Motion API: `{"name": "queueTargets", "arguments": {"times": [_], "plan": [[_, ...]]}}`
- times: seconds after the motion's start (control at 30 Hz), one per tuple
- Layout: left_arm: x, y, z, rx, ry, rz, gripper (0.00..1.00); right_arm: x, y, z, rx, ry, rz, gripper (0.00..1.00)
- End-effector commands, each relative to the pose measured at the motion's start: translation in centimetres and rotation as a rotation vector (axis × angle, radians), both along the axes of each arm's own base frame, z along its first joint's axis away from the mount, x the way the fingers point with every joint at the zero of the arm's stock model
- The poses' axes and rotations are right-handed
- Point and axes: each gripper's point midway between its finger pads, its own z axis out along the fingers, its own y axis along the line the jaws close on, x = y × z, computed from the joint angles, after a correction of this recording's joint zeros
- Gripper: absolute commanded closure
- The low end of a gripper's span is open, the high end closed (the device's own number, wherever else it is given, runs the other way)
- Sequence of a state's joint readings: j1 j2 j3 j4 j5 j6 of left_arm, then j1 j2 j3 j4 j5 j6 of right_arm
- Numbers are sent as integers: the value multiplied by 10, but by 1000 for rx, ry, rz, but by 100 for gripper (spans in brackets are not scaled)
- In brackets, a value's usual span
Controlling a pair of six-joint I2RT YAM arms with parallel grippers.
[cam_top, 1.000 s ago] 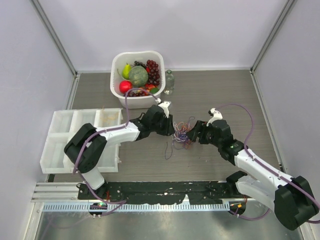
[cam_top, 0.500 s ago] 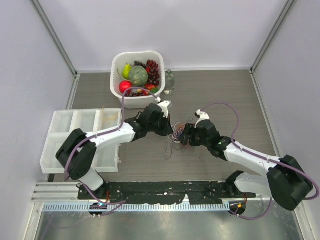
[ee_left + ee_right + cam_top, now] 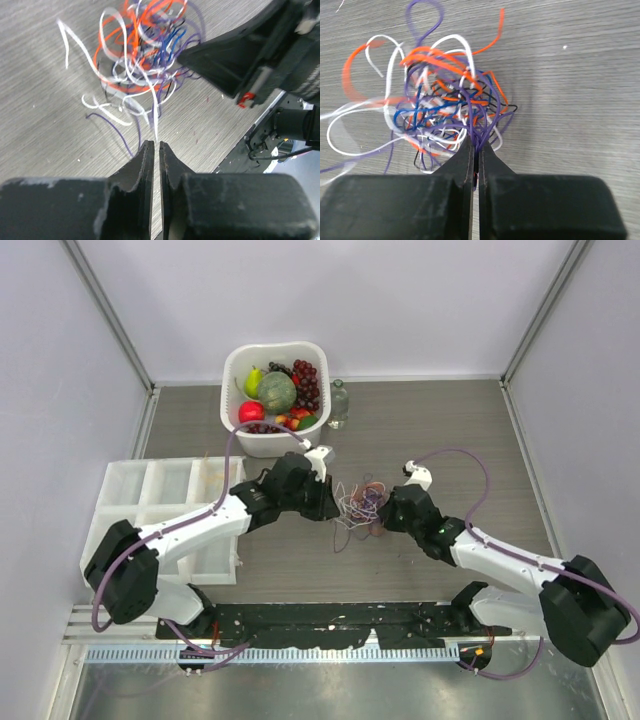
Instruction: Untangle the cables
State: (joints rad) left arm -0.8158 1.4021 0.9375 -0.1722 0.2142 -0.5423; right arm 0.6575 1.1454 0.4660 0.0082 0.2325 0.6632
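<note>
**Two Arms Pinch a Knot of Fine Wires at Mid-Counter**

The cables (image 3: 358, 506), a small tangle of orange, white, purple and blue strands, lie on the grey wood-grain counter (image 3: 450, 430) between the two arms, nearer than a white fruit basket (image 3: 228, 380). The left end effector (image 3: 153, 145), shut to a hairline gap, begins to open with the end of a white strand at its tips. The right end effector (image 3: 475, 148), closed likewise, pinches purple strands on the tangle's right side.
</note>
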Motion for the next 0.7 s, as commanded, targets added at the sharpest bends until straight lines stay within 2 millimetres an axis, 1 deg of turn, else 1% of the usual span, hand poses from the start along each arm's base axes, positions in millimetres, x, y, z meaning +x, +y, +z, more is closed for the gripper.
{"name": "queueTargets", "arguments": {"times": [0.0,0.03,0.07,0.1,0.13,0.2,0.23,0.33,0.37,0.4,0.43,0.57,0.67], "plan": [[-6,8,-16,34,47,32,85,-4,-13,12,-7,-41,-31,99],[-7,7,-19,28,52,25,84,-6,-11,12,0,-43,-11,99],[-8,5,-20,18,53,20,82,-8,-4,17,32,-57,24,99],[-7,3,-21,5,50,19,81,-11,-3,16,40,-53,38,99],[-5,1,-20,-6,41,20,79,-10,4,24,80,-77,58,99],[-1,1,-24,4,36,37,75,-12,8,25,95,-74,78,99],[1,2,-25,10,33,47,66,-12,9,27,100,-74,81,99],[8,3,-25,14,10,74,48,-13,10,28,95,-64,91,99],[11,4,-25,15,-2,90,44,-13,9,28,96,-67,86,99],[16,5,-25,15,-16,113,42,-13,10,28,99,-72,90,99],[21,5,-24,15,-26,132,42,-13,10,28,101,-75,90,99],[41,2,-15,-6,-43,220,50,-13,10,27,93,-68,97,99],[53,-5,-14,0,-78,218,57,-14,11,28,93,-71,102,99]]}}
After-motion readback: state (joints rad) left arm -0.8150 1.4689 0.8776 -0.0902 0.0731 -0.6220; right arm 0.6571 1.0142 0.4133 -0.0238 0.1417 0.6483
